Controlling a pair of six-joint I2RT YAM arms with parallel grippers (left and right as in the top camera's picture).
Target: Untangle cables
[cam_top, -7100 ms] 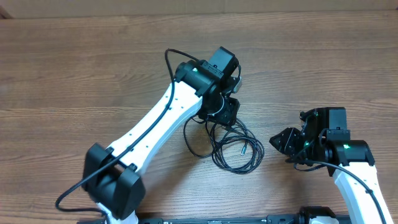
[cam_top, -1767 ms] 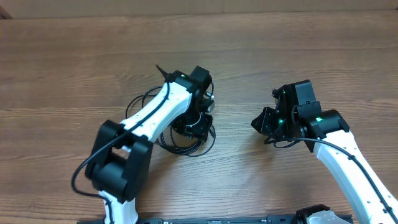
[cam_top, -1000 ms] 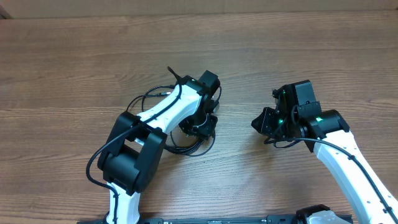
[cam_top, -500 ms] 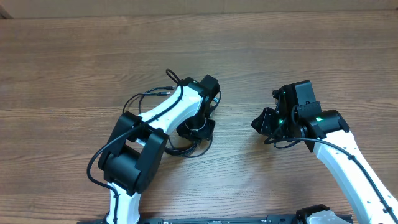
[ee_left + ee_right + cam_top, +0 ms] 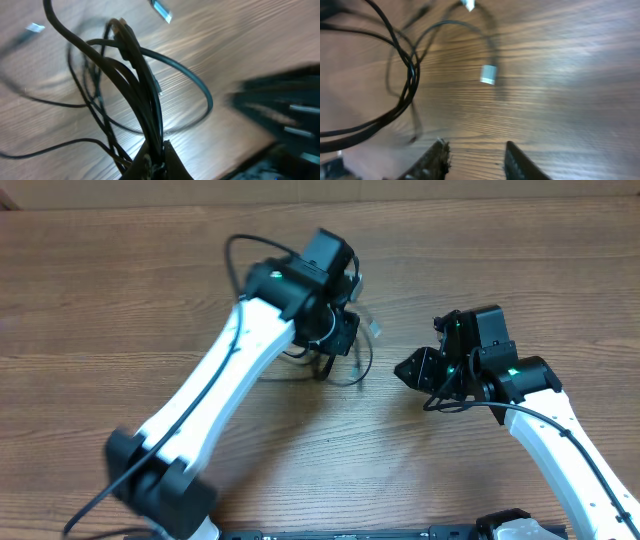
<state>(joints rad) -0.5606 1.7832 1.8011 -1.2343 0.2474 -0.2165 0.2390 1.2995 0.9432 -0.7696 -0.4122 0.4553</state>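
Your left gripper (image 5: pixel 155 164) is pressed together, pinching the bundle of thin black cables (image 5: pixel 142 90), whose loops spread from it over the brown wooden table (image 5: pixel 500 260). To that gripper's right, your right gripper (image 5: pixel 476 157) stands spread, apart from the cables.

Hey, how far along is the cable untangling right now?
Early. Done: nothing looks separated; the cables cross in one bunch. In hand: the left tool is shut on several strands together. The right tool is open and empty, facing a loose silver plug. Left: pulling each cord free and laying them apart.
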